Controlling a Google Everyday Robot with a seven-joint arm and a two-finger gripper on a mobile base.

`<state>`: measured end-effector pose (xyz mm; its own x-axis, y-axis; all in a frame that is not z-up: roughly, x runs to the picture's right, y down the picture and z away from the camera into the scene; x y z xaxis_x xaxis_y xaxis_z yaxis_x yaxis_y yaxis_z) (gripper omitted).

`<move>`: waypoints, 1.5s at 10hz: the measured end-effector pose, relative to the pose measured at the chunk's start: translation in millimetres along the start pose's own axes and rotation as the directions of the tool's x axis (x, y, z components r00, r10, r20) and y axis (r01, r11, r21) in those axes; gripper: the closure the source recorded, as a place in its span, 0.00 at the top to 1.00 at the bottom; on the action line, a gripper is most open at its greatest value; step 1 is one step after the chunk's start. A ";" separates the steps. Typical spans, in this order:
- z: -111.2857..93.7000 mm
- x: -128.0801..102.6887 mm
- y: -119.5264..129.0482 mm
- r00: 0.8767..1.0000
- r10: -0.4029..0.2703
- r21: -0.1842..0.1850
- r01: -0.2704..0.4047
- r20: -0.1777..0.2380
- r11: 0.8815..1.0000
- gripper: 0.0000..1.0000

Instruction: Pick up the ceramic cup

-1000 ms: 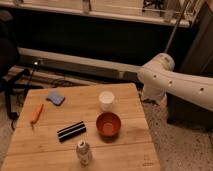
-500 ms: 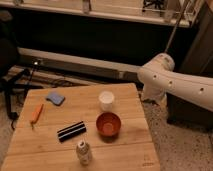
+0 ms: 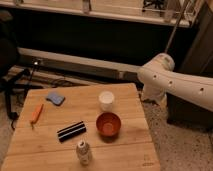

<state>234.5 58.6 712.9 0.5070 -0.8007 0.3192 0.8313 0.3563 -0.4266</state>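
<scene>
The ceramic cup [image 3: 106, 100] is small, plain and white. It stands upright on the wooden table [image 3: 45, 145], right of centre towards the far edge. Just in front of it sits the wider orange-red bowl [image 3: 108, 124]. My white arm [image 3: 180, 85] reaches in from the right, off the table. Its end, with the gripper [image 3: 151, 96], hangs down beside the table's far right corner. It is to the right of the cup, apart from it, and holds nothing that I can see.
On the table are a blue sponge-like pad [image 3: 55, 97] at the far left, an orange marker [image 3: 36, 114] at the left edge, a black bar [image 3: 71, 131] in the middle, and a small pale capped bottle [image 3: 83, 152] near the front. A dark wall and cables lie behind the table.
</scene>
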 end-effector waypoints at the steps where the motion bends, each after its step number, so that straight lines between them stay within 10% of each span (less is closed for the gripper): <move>1: 0.0 0.0 0.0 1.000 0.000 0.000 0.000 0.000 1.000 0.66; 3: -2.9 1.9 -3.4 1.000 -0.002 0.013 0.002 -0.001 1.000 0.66; 5: -20.5 3.1 -34.5 0.999 -0.047 0.106 0.047 0.005 0.993 0.66; 12: -19.5 -6.5 -132.8 0.964 -0.267 0.324 0.251 0.004 0.912 0.66; 15: 9.7 -25.2 -155.8 0.943 -0.334 0.334 0.317 -0.009 0.887 0.66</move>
<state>94.4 28.0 779.5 0.1985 -0.8781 0.4354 0.9748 0.2232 0.0058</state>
